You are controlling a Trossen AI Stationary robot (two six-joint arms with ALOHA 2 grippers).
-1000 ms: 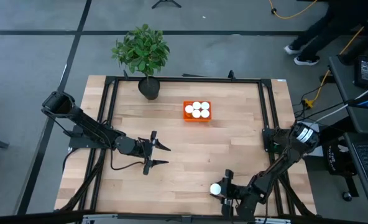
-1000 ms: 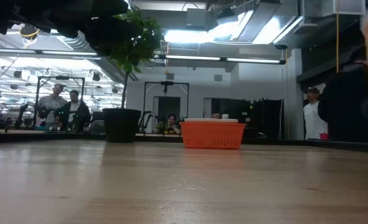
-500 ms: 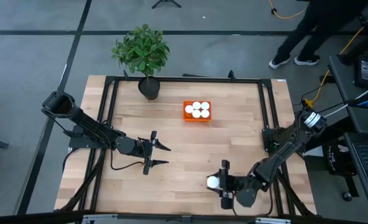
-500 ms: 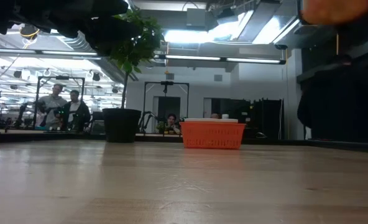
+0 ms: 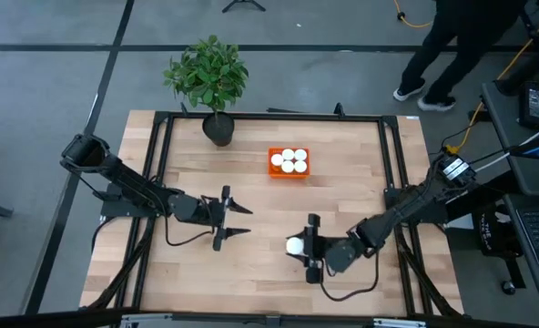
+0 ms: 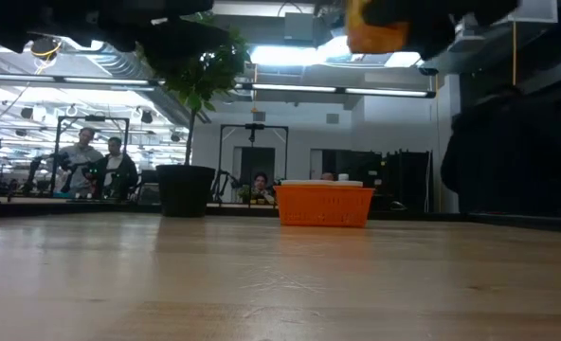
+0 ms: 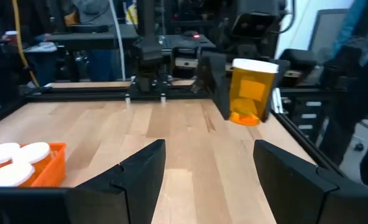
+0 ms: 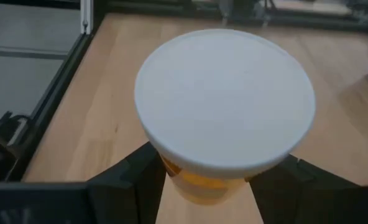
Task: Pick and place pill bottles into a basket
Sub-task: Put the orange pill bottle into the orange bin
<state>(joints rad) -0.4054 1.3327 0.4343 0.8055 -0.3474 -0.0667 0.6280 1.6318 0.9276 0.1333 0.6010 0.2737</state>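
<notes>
Bottles (image 5: 289,160) with white caps sit inside the orange basket (image 5: 274,171) on the table (image 5: 342,182). One more pill bottle (image 5: 294,245) is squeezed in the right gripper (image 5: 304,246), up off the wood, on the near side of the basket. The left gripper (image 5: 233,220) waits with its fingers spread, holding nothing, to the left of that bottle.

Right gripper (image 5: 310,247) carried pill bottle (image 5: 295,245) inward; person (image 5: 452,36) walked.
</notes>
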